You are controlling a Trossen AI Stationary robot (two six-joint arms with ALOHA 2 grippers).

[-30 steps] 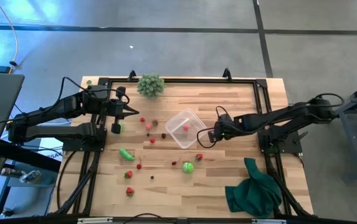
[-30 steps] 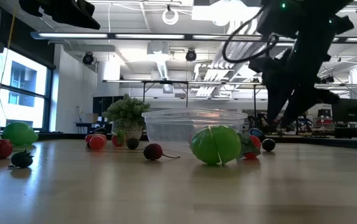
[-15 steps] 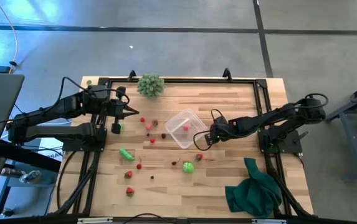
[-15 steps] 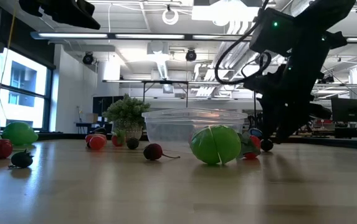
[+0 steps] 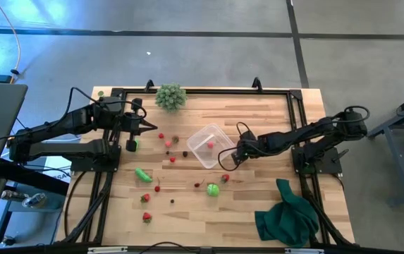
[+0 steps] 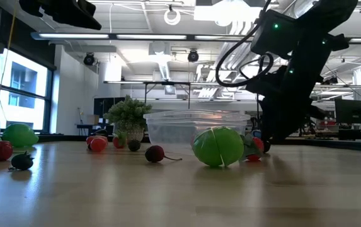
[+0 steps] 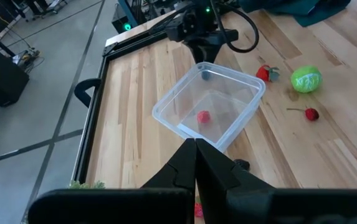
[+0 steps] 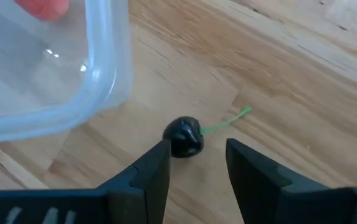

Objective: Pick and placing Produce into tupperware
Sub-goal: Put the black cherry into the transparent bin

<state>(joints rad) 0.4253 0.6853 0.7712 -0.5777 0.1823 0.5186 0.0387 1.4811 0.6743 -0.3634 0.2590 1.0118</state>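
One berry (image 7: pixel 204 116) lies in the tupperware (image 5: pixel 209 145); others lie scattered around.

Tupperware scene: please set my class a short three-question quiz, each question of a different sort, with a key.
1. True or false: the tupperware holds one red piece.
2. Which hand has a dark cherry just ahead of its open fingers? A) left hand B) right hand
3. Fill in: the left hand's fingers are ____.

Key: 1 true; 2 B; 3 shut.
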